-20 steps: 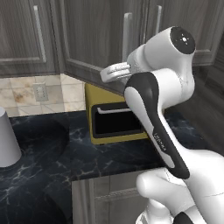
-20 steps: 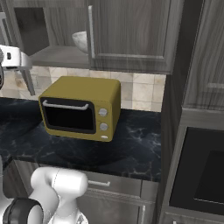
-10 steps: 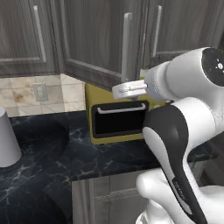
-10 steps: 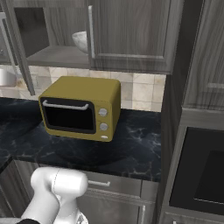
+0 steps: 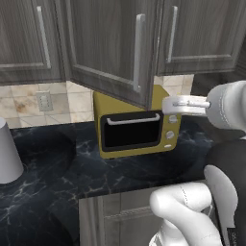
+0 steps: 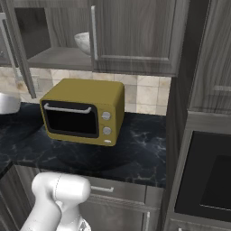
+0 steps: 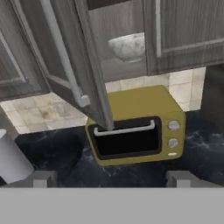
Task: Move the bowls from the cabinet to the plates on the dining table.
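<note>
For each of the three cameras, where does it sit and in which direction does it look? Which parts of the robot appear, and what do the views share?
Left base view: behind the arm's left, facing the open cabinet door; arm lower right, gripper before the yellow oven.
Right base view: behind the arm's right, facing oven and shelf with a bowl; arm base lower left.
Hand view: on the hand, facing the marbled bowl; open fingertips at bottom.
Shared: oven, cabinet, black counter.

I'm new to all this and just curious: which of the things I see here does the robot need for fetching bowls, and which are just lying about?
For the job:
- marbled bowl on the shelf
- cabinet, its door swung open
- gripper, open and empty

Just lying about:
- yellow toaster oven
- grey canister
- wall socket
- black marble counter
</note>
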Available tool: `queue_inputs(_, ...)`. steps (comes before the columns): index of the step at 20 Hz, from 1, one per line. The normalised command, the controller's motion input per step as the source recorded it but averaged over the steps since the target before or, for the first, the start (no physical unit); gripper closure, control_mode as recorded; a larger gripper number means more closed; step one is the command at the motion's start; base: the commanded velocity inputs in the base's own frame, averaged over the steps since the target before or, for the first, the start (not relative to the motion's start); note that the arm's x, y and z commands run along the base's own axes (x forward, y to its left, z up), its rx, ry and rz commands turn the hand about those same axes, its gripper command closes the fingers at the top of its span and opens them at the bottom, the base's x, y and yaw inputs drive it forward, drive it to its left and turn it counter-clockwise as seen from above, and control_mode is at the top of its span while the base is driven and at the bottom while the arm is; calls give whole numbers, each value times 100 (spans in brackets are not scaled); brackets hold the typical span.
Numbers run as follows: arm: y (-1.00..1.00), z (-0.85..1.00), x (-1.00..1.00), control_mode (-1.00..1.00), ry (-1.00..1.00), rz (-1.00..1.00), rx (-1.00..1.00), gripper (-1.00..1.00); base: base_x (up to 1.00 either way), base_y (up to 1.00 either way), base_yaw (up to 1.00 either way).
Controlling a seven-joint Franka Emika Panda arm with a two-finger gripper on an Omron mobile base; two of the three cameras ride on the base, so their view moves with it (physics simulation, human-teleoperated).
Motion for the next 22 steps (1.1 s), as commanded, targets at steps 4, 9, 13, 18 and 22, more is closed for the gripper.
queue_inputs(4,-93,4,-24,-100,8,-8,29,-100,0,0,0)
queue_inputs(9,-79,1,0,-100,19,0,30,-100,0,0,0)
queue_inputs(13,-45,5,18,-100,18,0,20,-100,0,0,0)
queue_inputs(18,-12,0,60,-100,24,-2,18,-100,0,0,0)
queue_inputs(22,0,0,74,-100,23,-6,8,-100,0,0,0)
